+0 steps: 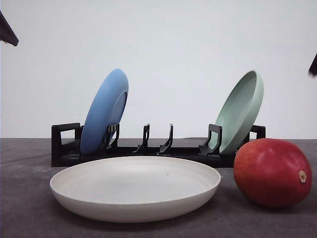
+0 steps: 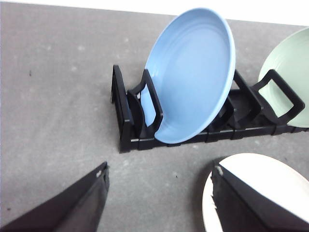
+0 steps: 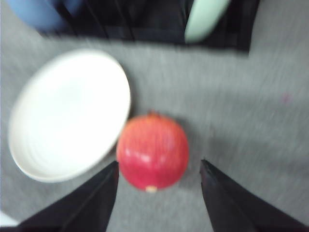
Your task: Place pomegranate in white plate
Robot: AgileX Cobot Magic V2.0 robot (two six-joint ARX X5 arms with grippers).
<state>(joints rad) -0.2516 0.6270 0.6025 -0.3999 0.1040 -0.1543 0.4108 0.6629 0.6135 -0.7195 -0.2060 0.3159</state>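
Note:
The red pomegranate (image 1: 272,172) rests on the grey table just right of the white plate (image 1: 134,187), tan stem nub facing right. In the right wrist view the pomegranate (image 3: 152,152) lies beside the white plate (image 3: 67,113), and my right gripper (image 3: 158,193) hovers above it, open, fingers still high and not yet around the fruit. My left gripper (image 2: 159,191) is open over bare table, both fingers to the left of the white plate (image 2: 270,179). A dark bit of each arm shows at the top corners of the front view.
A black dish rack (image 1: 64,146) stands behind the white plate, holding a blue plate (image 1: 105,111) on the left and a pale green plate (image 1: 241,110) on the right, both leaning. The grey table (image 2: 53,111) spreads to the left of the rack.

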